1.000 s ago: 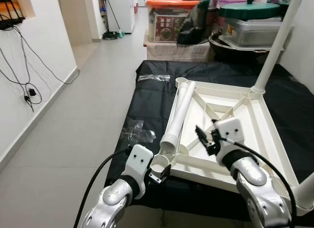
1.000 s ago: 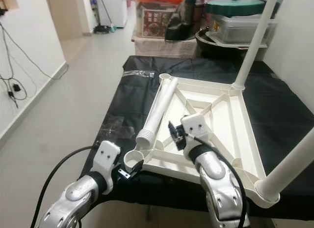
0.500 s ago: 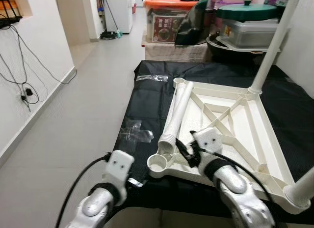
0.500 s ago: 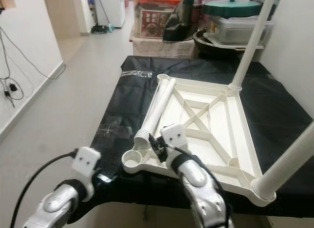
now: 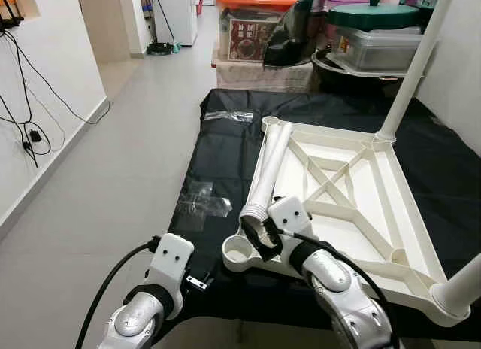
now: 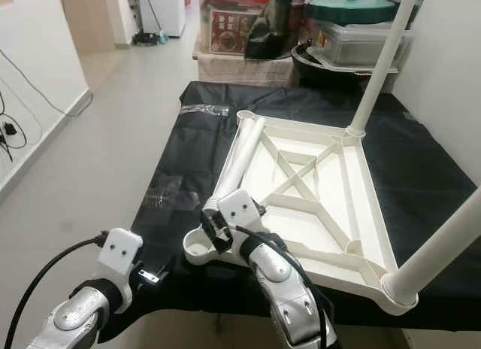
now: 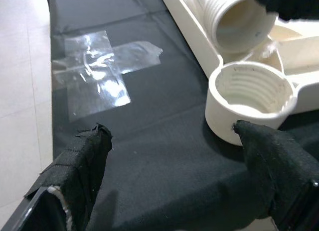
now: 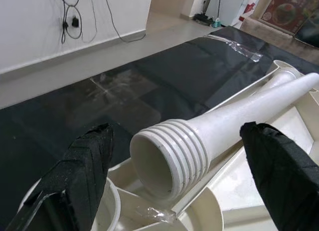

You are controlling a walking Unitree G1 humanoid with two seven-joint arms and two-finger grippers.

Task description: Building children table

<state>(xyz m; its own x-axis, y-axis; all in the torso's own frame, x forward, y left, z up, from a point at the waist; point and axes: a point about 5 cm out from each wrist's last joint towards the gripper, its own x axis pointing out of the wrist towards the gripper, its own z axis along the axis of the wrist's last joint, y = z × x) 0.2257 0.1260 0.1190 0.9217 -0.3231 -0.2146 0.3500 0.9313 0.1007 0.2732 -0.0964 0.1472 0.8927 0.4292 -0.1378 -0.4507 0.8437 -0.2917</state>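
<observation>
Right gripper [image 8: 169,186] now further toward the robot's left than a second ago, off the tabletop's inner ribs and up at the threaded end of the loose leg [image 5: 272,166]; left gripper [image 7: 189,166] dropped back from the corner socket [image 5: 239,250], now low near the front edge of the black sheet [image 5: 225,150]. Right fingers [image 8: 75,181] spread wide either side of the leg's ribbed mouth, not clamped, nothing held. Left fingers [image 7: 82,166] also spread, one black padded tip close to the socket's outer wall, contact unclear, nothing gripped. White plastic tabletop [image 5: 406,229] lying upside down on the sheet, matte, with raised rim and diagonal cross-ribs. Loose leg: hollow white tube, smooth shaft, coarse ridged thread at the near end, resting along the tabletop's left rim, open end just beside the near-left socket. Socket round, cup-shaped, internal thread rings visible in left wrist view. Two legs already fitted and standing: one [image 5: 409,67] at the far-right corner, one [image 5: 462,285] at the near-right corner. Clear glossy tape [image 7: 99,71] stuck in a crinkled cross on the sheet, left of the socket. Grey tiled floor [image 5: 113,153] to the left; plastic storage boxes [image 5: 255,25] stacked beyond the sheet.
</observation>
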